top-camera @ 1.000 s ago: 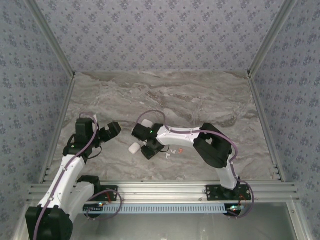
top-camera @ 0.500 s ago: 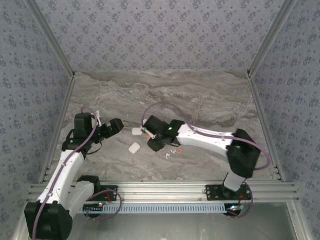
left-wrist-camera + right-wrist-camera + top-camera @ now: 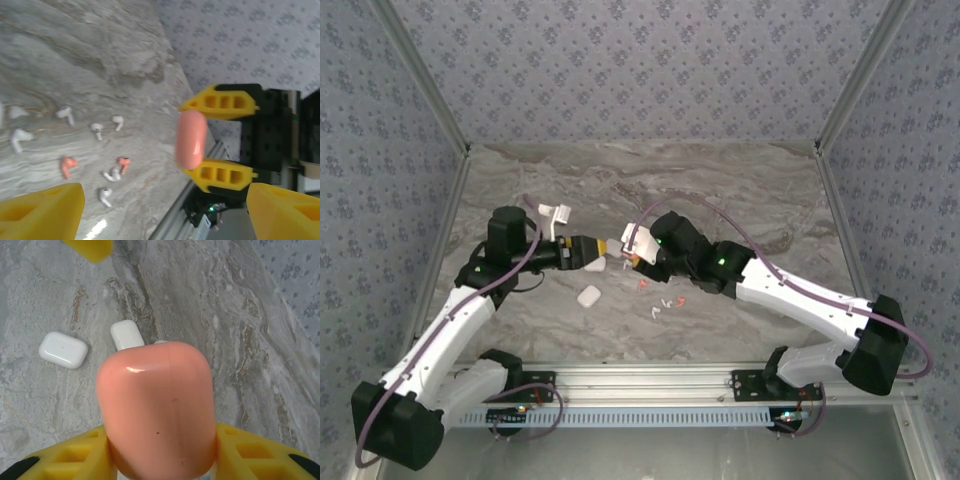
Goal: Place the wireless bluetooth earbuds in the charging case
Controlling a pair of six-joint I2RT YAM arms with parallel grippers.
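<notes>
- Right gripper (image 3: 160, 467): clamped on a coral case (image 3: 156, 405), with one of its yellow fingers (image 3: 67, 460) on each side of it. The case is held in the air, clear of the table, and its shell looks closed.
- Left gripper (image 3: 165, 200): faces the right gripper, close to it and at about the same height. Its own yellow fingers (image 3: 42, 212) stand wide apart with nothing between them. In its wrist view the coral case sits straight ahead, seen edge-on in the other gripper's grasp.
- White cases, three (image 3: 63, 349) (image 3: 127, 334): rounded and closed, lying on the table below the gap between the two grippers. They are near each other but not touching. In the right wrist view, two are partly hidden behind the coral case.
- Earbuds (image 3: 96, 130): small and stemmed, loose on the table just on the near side of the right gripper, under its wrist. Most are white and two are coral (image 3: 67, 166). They lie scattered at odd angles. One white earbud lies beside a coral one; whether the two touch cannot be told. None is in a case or in either gripper.
- Table (image 3: 720, 190): grey marbled surface carrying the white cases and the earbuds.
- Rail (image 3: 650, 385): aluminium, along the near edge behind both grippers, with the arm bases bolted to it.
- Walls (image 3: 640, 70): patterned paper on the far side and both flanks.
</notes>
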